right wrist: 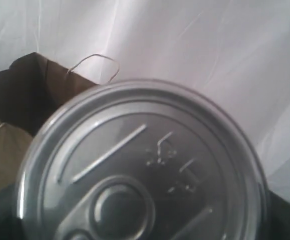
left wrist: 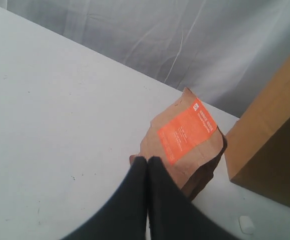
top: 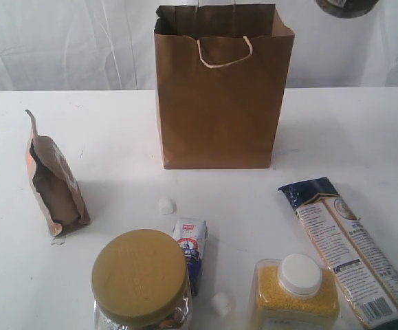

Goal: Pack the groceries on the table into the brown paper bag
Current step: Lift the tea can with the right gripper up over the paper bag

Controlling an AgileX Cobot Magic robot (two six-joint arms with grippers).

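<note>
The white table (top: 363, 130) is carrying most of the groceries. The brown paper bag (top: 219, 117) is standing upright at the far middle, long axis vertical, mouth gaping upward.

The noodle packs (top: 350, 247) are lying flat at the near right, their length running from the near right corner toward the far left. The gold-lidded jar (top: 140, 275) is standing at the near edge, lid up. The brown pouch (top: 54, 189) is standing on end at the left, leaning a little.

The left gripper (left wrist: 147, 167) is held well up and back from that pouch with its fingers pressed together and nothing between them. The white-capped yellow-grain jar (top: 296, 292) is standing upright near the noodle packs.

The step in hand looks like bagging the dark pull-tab can (right wrist: 145, 165). The right gripper (right wrist: 143, 222) is carrying it high at the far right, above and just right of the bag. Its fingers are spread wide, clamped around the can's body. The pull-tab lid is facing the wrist camera, so the can's axis is pointing along the arm. I would guess the next move calls for shifting left over the mouth, lowering, then letting go.

The blue-white carton (top: 192, 247) is standing upright beside the gold-lidded jar. Two marshmallows (top: 166, 205) are sitting near it.
</note>
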